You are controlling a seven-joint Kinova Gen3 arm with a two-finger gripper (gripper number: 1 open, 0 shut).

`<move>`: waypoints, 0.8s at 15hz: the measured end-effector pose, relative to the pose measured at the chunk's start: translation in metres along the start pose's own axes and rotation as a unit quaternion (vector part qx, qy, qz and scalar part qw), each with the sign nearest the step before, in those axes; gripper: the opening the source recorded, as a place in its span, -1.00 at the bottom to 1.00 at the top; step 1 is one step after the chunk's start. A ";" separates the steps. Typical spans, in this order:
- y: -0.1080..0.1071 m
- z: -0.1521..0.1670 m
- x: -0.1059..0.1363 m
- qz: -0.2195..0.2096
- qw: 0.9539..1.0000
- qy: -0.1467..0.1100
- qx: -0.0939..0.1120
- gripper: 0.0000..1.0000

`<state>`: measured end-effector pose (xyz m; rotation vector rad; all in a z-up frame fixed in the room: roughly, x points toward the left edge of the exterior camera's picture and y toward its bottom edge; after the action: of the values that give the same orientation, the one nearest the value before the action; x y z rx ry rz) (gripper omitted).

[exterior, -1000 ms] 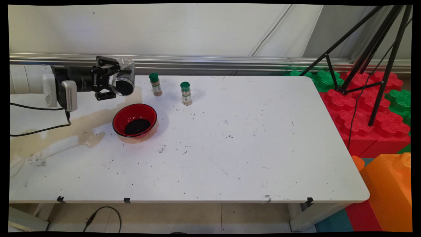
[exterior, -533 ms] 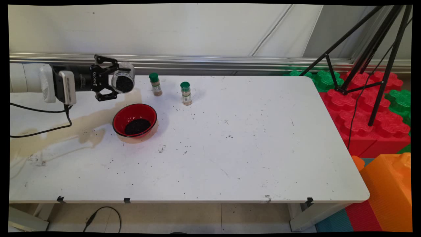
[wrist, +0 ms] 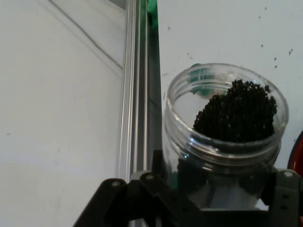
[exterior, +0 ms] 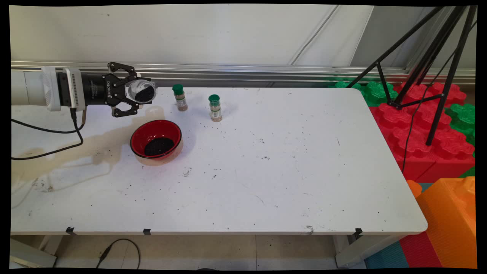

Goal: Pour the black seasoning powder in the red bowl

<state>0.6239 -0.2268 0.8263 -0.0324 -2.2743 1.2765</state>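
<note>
Your hand (exterior: 131,94) is clamped on a clear plastic jar (exterior: 141,91), held tipped on its side above the white surface (exterior: 266,171) at about 10 o'clock. Through the hand camera you see the jar (wrist: 225,130) with its mouth open and small black beads (wrist: 236,113) heaped against one wall. Just below the jar, at about 5 o'clock from it, sits a red bowl (exterior: 156,139) with black beads in its bottom. To the right stand two green-capped spice bottles, one (exterior: 179,97) near the jar, the other (exterior: 215,108) just beyond.
</note>
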 end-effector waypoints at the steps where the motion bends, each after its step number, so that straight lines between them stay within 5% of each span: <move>1: -0.001 0.000 0.001 -0.017 1.000 0.002 -0.001 -1.00; 7: -0.006 -0.003 0.002 -0.112 0.994 0.012 0.001 -1.00; 12: -0.010 -0.005 0.002 -0.204 0.979 0.021 0.001 -1.00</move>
<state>0.6266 -0.2275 0.8374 0.3837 -2.1013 1.0478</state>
